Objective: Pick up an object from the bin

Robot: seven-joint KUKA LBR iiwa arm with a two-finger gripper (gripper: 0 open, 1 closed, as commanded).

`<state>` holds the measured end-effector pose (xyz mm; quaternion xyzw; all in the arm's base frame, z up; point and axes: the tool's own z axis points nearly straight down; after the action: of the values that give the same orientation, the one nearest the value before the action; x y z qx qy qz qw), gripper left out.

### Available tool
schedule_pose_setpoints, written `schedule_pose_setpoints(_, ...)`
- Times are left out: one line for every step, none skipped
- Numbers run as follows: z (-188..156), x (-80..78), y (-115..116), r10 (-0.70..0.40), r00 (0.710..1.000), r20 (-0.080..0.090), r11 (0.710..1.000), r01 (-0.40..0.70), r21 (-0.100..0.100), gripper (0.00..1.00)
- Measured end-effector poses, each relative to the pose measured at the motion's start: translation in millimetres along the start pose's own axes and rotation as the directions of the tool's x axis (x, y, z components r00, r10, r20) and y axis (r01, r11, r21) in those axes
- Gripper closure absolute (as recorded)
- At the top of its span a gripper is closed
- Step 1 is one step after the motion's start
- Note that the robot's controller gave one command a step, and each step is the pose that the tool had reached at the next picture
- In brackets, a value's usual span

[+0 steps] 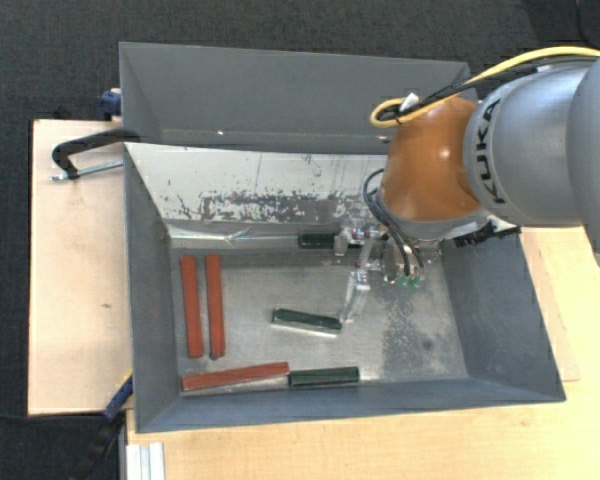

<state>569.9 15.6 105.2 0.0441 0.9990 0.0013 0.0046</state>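
Observation:
My gripper [361, 284] hangs low in the middle of the bin, under the arm's orange cover. Just below and to its left a dark green bar [306, 320] lies flat on the bin floor, its right end close to the gripper's tip. Whether they touch I cannot tell. A second dark green bar [317, 239] lies along the back wall, just left of the gripper. I see nothing held in the gripper.
Two red-brown bars [202, 306] lie side by side along the left wall. Against the front wall lie another red-brown bar [236, 376] and, end to end with it, a dark green bar [324, 376]. The arm covers the bin's back right.

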Motion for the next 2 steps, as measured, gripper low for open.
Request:
schedule_pose_setpoints(26.2,75.7,18.8,0.259,0.966,-0.01,0.966,-0.258,0.005,1.0)
schedule_pose_setpoints(26.1,75.7,18.7,0.258,0.966,-0.01,0.966,-0.258,0.005,1.0)
